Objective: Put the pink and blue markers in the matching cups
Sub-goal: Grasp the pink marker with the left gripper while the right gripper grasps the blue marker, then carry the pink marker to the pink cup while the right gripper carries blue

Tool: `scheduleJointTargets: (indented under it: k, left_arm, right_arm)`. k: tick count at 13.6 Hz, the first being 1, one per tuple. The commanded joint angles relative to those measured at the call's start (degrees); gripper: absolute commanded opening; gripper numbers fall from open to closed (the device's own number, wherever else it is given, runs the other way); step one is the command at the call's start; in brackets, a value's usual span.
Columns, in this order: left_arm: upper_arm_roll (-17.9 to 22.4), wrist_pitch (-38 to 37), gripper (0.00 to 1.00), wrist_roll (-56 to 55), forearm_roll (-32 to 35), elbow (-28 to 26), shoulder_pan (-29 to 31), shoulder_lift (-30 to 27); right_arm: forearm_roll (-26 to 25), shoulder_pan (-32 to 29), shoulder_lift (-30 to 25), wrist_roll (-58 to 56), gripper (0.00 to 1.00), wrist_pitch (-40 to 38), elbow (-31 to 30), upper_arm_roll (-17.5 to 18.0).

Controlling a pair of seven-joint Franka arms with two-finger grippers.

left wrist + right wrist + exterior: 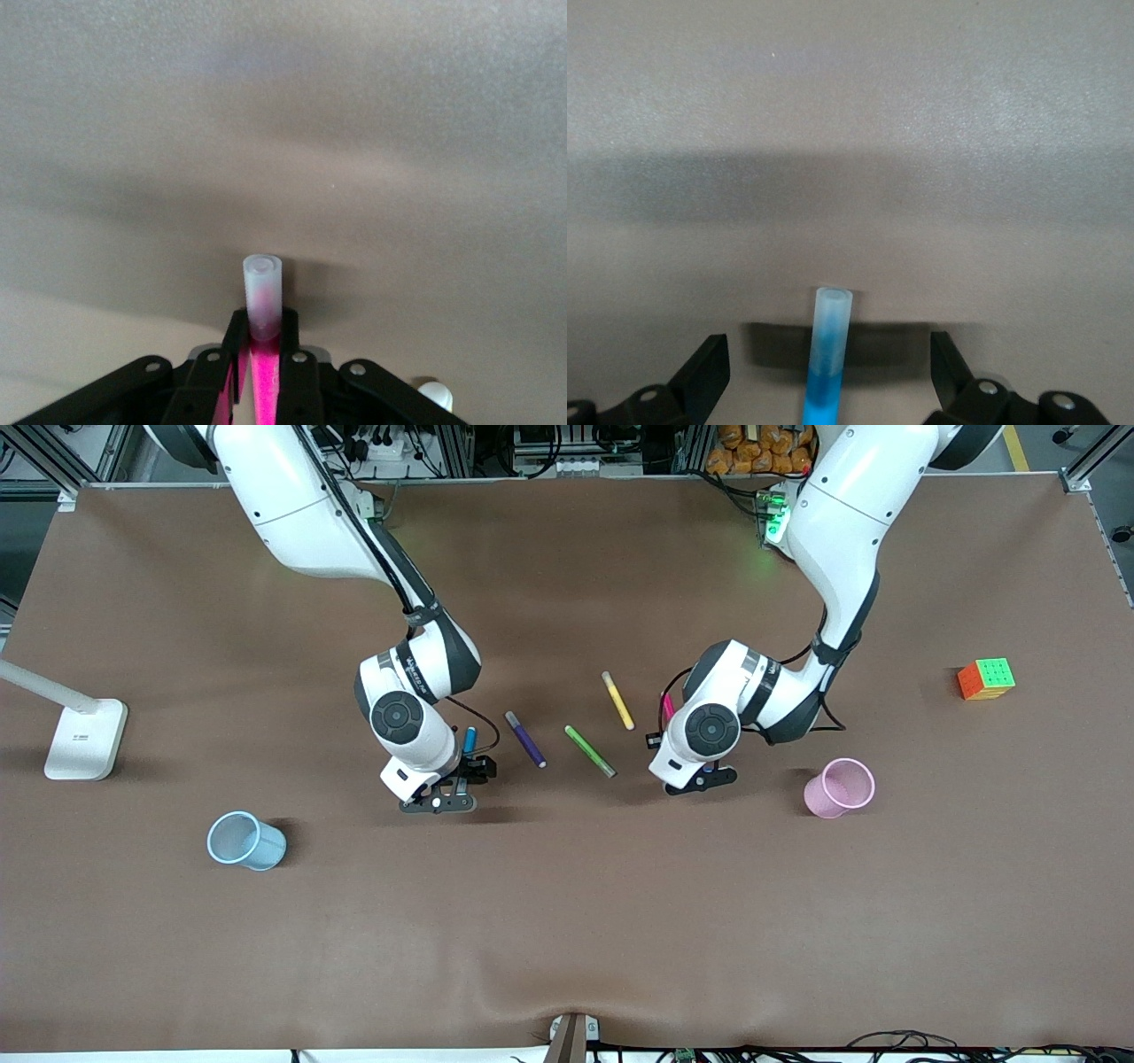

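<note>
Neither marker has reached its cup, so the task stands at the grasping stage. The left claw [700, 779] is down at the brown bench [567, 921], toward the left arm's end of the row of pens, and is clenched on the slim magenta-pink felt marker with a pale grey end [263, 341]; the left wrist view shows the black fingers [232, 354] pressed against the pink barrel on both sides. The right claw [443, 797] is low over the slim medium-blue felt marker with a pale grey end [827, 354], and its fingers [709, 372] stand released, well apart on either side of the barrel, which appears to lie on the bench. The pale pink mesh-walled round cup [840, 786] stands near the left claw, and the light blue mesh-walled round cup [244, 840] stands toward the right arm's end, nearer to the front camera than the right claw; both look empty. Judged from this, the right claw has yet to clench, and both lifts, carries and drops remain. The dark purple pen [524, 739], green pen [589, 750] and yellow pen [617, 701] lie between the claws.
</note>
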Motion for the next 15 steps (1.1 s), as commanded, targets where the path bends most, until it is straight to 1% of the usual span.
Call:
scheduleJointTargets:
  k: [1, 2, 3, 4, 5, 6, 7, 8, 9, 11, 12, 14, 15]
  left_arm:
    - [0.0, -0.1, 0.00, -0.4, -0.1, -0.3, 1.3, -2.7]
    - [0.0, -0.4, 0.00, -0.7, -0.1, -0.3, 1.5, -4.4]
    - [0.2, -1.6, 0.00, -0.9, 0.0, -0.1, 1.8, -5.7]
    - [0.7, -2.3, 0.00, -1.3, 0.4, 0.0, 1.8, -7.0]
    - [0.8, -2.7, 0.00, -1.9, 0.5, 0.1, 2.4, -9.0]
    - [1.0, -3.6, 0.00, -1.9, 0.6, 0.3, 4.5, -10.8]
    - [1.0, -5.3, 0.00, -1.4, 0.7, 1.2, 6.2, -12.3]
    - [1.0, -7.9, 0.00, -1.2, 1.1, 2.4, 7.7, -13.3]
    - [1.2, -9.6, 0.00, -1.3, 2.4, 3.5, 8.5, -14.3]
    - [1.2, -9.8, 0.00, -2.7, 8.7, 3.7, 9.0, -16.1]
    - [1.2, -9.8, 0.00, -3.4, 10.8, 4.3, 10.2, -16.5]
    - [1.2, -9.8, 0.00, -3.0, 11.8, 5.9, 12.0, -16.7]
    - [1.2, -10.0, 0.00, -2.9, 13.3, 6.6, 12.9, -16.7]
  right_arm:
    - [-0.3, 0.9, 0.5, 1.8, 1.00, -0.8, 0.5, -0.5]
    - [-0.3, 1.0, 0.4, 2.1, 1.00, -0.9, 0.5, -0.5]
    - [-0.3, 0.9, 0.4, 2.0, 0.89, -0.9, 0.4, -0.4]
    - [-0.3, 0.9, 0.3, 2.0, 0.77, -1.0, 0.2, -0.5]
    - [-0.3, 0.9, 0.2, 2.0, 0.62, -1.0, 0.1, -0.4]
    - [-0.3, 0.9, 0.2, 2.0, 0.45, -1.3, 0.0, -0.4]
    - [-0.2, 1.0, 0.2, 2.1, 0.23, -1.4, -0.2, -0.4]
    - [-0.2, 0.9, 0.1, 2.2, 0.04, -1.4, -0.4, -0.4]
    - [-0.2, 0.9, -0.1, 2.2, 0.00, -1.5, -0.5, -0.4]
    - [-0.1, 0.9, -0.8, 2.2, 0.00, -3.1, -0.4, -0.4]
    - [-0.2, 0.9, -2.0, 2.2, 0.00, -4.1, -0.4, -0.4]
    - [-0.2, 0.5, -4.0, 1.3, 0.00, -5.8, -0.3, -0.4]
    - [-0.2, 0.1, -5.1, 0.9, 0.00, -6.4, -0.3, -0.4]
